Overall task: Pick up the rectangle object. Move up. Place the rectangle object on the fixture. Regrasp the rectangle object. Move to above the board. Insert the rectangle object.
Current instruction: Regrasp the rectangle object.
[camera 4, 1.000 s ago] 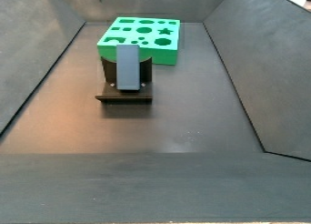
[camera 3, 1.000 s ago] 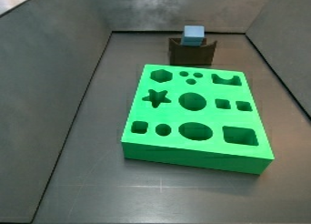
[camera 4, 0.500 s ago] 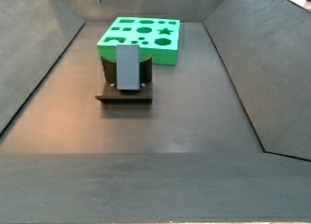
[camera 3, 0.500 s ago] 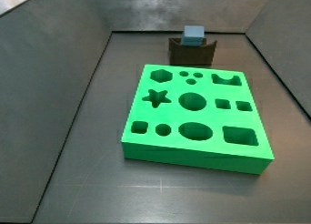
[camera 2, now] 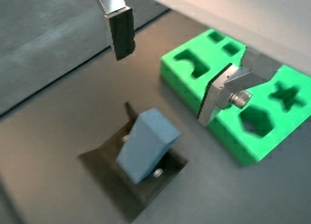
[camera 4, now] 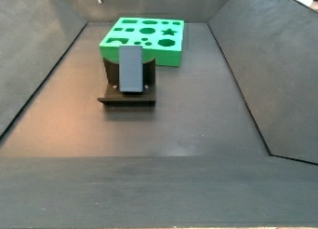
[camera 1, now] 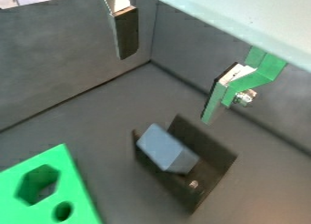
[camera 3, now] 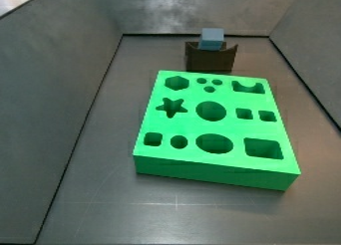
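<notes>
Block (camera 2: 148,144) rests in the fixture (camera 2: 122,168), gripper (camera 2: 170,64) high above it, fingers (camera 2: 122,32) spread and empty. Regrasp comes next: descend, straddle the block, close.

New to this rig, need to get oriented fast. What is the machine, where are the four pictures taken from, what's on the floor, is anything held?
It is a single robot arm with a two-finger gripper. Two cameras ride on its wrist and look down past the fingers, flat silver plates with dark pads. Two more are fixed beside the floor; the arm does not show in either.

On the floor stand the green board with its shaped holes, and the fixture, a dark bracket. The grey-blue rectangle object rests tilted in the fixture.

Nothing is held: in both wrist views the gripper is open, above the block and apart from it.
</notes>
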